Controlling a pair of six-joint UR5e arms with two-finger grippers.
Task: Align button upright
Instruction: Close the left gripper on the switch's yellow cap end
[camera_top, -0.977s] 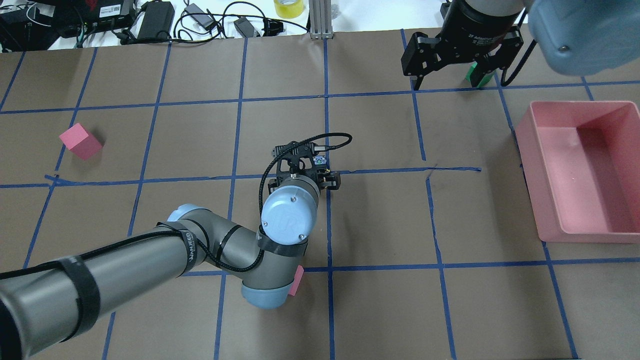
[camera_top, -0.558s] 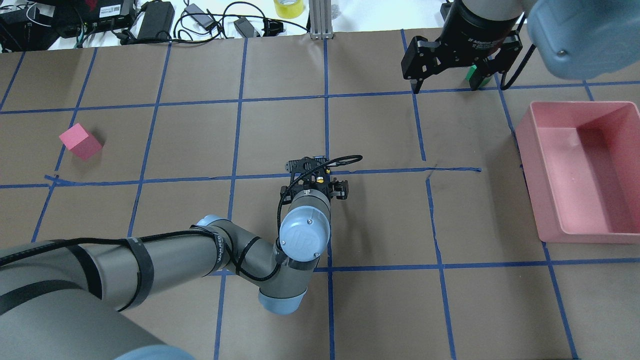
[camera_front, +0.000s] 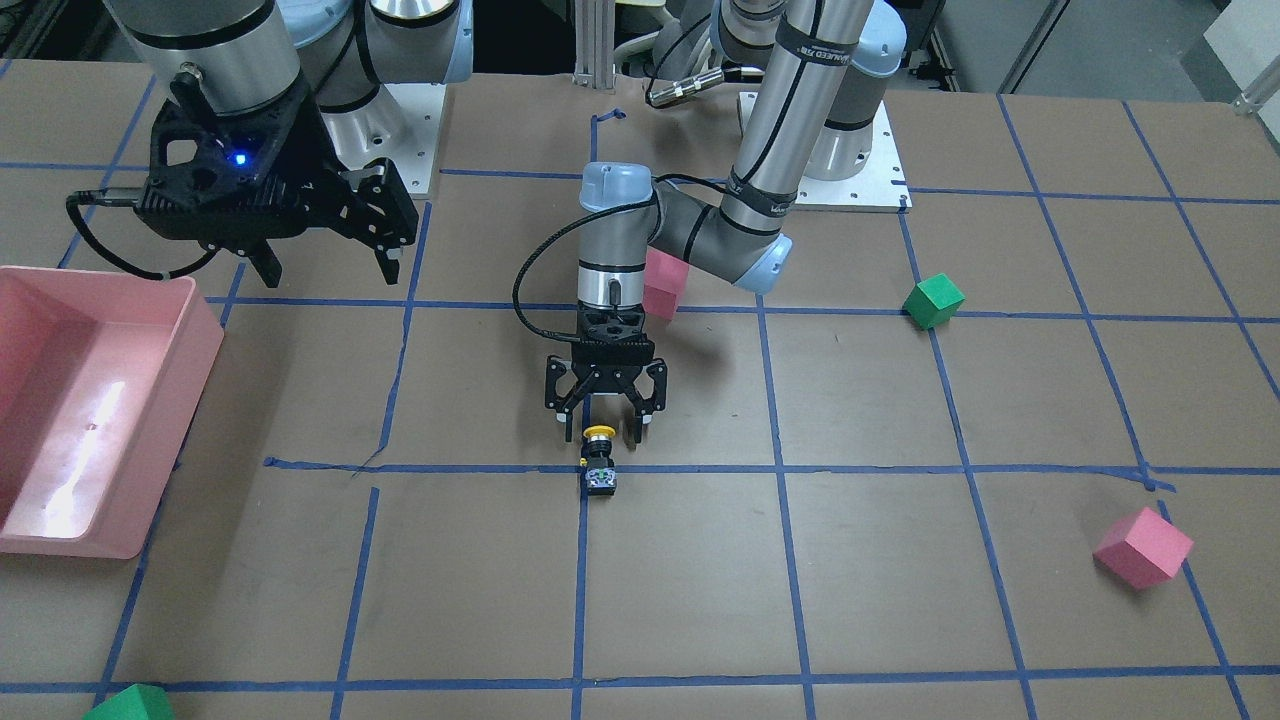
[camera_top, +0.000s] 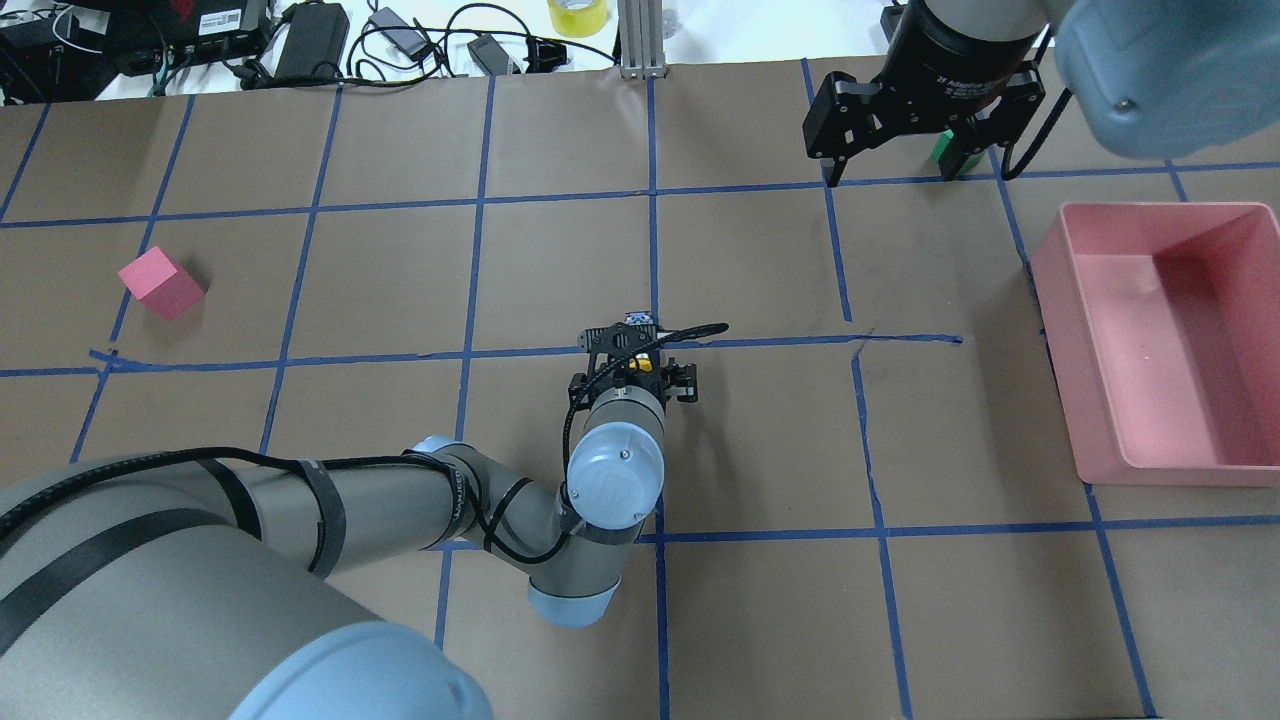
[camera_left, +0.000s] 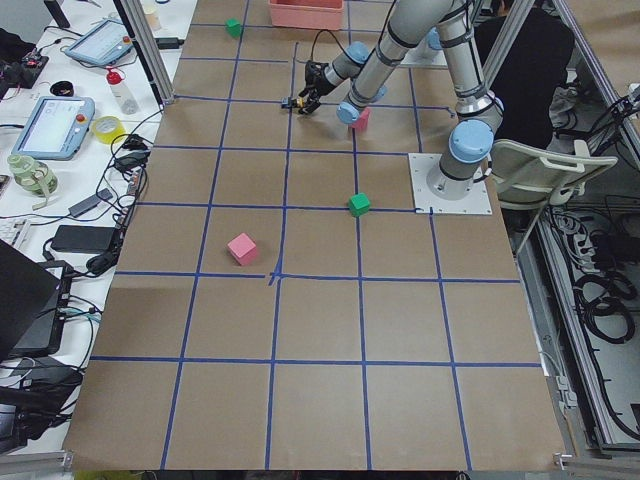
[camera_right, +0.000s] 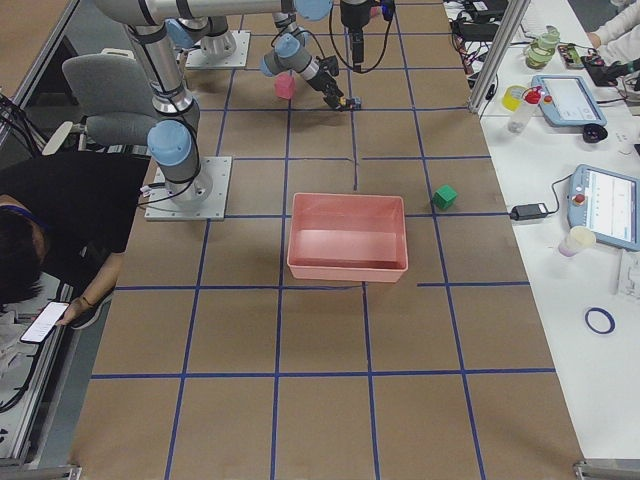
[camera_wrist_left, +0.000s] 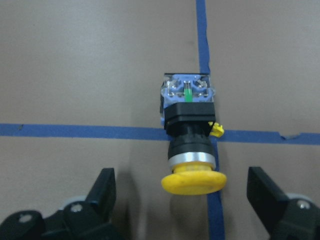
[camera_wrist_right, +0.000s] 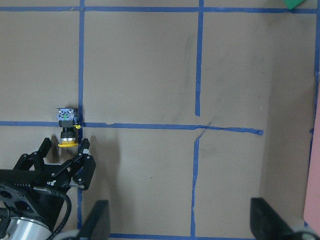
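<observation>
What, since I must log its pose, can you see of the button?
The button lies on its side on the brown paper, over a crossing of blue tape lines. It has a yellow mushroom cap, silver ring, black neck and a blue-and-silver terminal block. The cap points toward the open left gripper, whose fingers flank it without touching.

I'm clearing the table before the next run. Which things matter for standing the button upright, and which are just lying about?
For the job: the button, lying on its side; the left hand, open on either side of its yellow cap.
Lying about: two pink cubes, two green cubes, the pink bin; the right hand, open, hangs apart.
</observation>
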